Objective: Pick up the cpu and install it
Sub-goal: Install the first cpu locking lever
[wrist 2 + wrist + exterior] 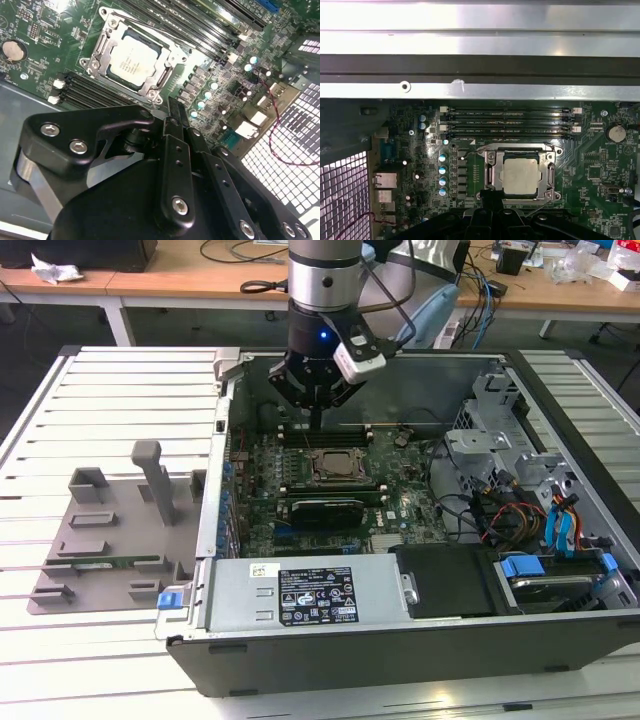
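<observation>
Already seated, by the look of it: small flat square cpu with a shiny silver-grey metal top lying inside the square black socket with its metal frame, centre-left of the upper half in the second wrist view and lower centre-right in the first wrist view. Judged as placed but not clearly locked, since the frame's thin wire lever cannot be read as latched or free. Black gripper hanging just above the socket in the upper middle of the exterior view, holding nothing; jaws drawn together into one narrow black blade, tip close to the socket's near edge in the second wrist view. Tight quarters around the socket: dark memory slots running just beside it toward the top of the first wrist view, a row of pale blue-topped capacitors to its left there. Further out, the grey metal wall of the open computer case crossing the upper part of that picture. Open room only straight upward, out of the case.
</observation>
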`<state>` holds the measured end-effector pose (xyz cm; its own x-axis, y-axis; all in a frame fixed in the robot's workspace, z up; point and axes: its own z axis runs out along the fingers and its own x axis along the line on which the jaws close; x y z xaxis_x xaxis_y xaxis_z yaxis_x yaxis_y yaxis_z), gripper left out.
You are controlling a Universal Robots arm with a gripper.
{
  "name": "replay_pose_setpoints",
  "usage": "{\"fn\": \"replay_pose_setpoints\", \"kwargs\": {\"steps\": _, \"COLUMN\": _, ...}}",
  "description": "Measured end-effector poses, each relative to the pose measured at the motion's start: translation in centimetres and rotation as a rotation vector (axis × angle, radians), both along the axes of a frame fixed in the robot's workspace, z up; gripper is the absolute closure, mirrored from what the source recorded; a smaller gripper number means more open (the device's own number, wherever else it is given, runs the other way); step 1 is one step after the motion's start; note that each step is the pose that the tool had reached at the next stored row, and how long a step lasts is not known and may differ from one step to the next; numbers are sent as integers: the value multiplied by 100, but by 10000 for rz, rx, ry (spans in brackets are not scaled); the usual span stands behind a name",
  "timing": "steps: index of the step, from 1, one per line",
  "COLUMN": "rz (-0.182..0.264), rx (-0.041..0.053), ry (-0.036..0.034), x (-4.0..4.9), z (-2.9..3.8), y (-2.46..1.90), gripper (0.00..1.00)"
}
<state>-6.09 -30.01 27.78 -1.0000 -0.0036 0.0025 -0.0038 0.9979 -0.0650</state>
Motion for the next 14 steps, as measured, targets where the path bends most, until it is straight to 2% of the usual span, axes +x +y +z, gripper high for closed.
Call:
{"fn": "replay_pose_setpoints", "kwargs": {"steps": 6, "rz": 0, "rx": -1, "ry": 1, "x": -57, "z": -4, "y": 1, "gripper": 89}}
{"fn": "replay_pose_setpoints", "kwargs": {"steps": 9, "rz": 1, "rx": -1, "ry": 0, "x": -100, "z": -9, "y": 17, "gripper": 89}}
{"fn": "replay_pose_setpoints", "kwargs": {"steps": 10, "rz": 0, "rx": 0, "ry": 0, "x": -136, "z": -11, "y": 27, "gripper": 89}}
{"fn": "replay_pose_setpoints", "kwargs": {"steps": 11, "rz": 0, "rx": 0, "ry": 0, "x": -210, "z": -16, "y": 44, "gripper": 89}}
{"fn": "replay_pose_setpoints", "kwargs": {"steps": 14, "rz": 1, "rx": 0, "ry": -1, "x": -300, "z": -24, "y": 63, "gripper": 89}}
